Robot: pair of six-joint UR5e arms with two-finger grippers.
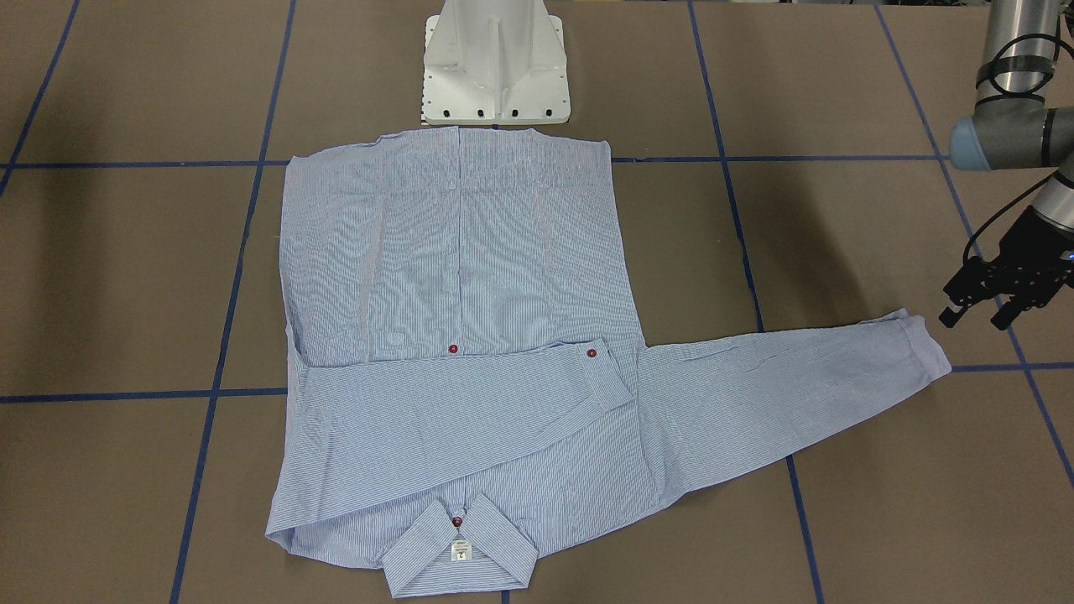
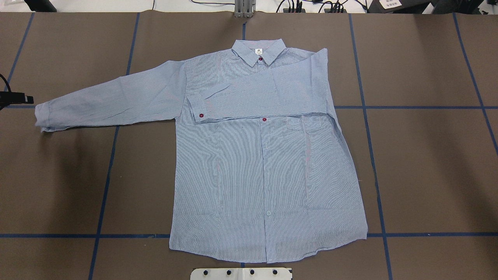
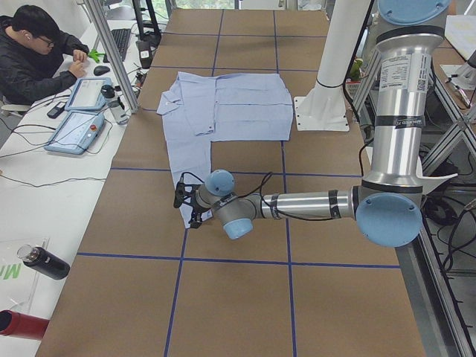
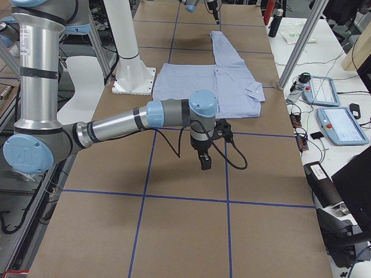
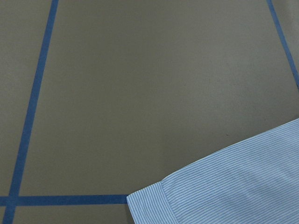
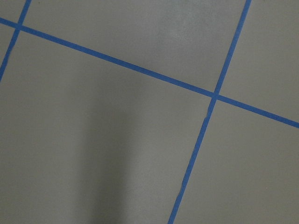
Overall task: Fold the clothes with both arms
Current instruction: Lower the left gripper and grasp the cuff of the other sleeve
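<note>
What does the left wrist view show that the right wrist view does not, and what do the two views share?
Only the left wrist view shows the shirt. The end of one sleeve, with its cuff, lies flat in the lower right corner. Only the right wrist view shows a broad soft shadow over its lower left part, and it shows no cloth at all. Both views show the brown table with blue tape lines that cross each other.
</note>
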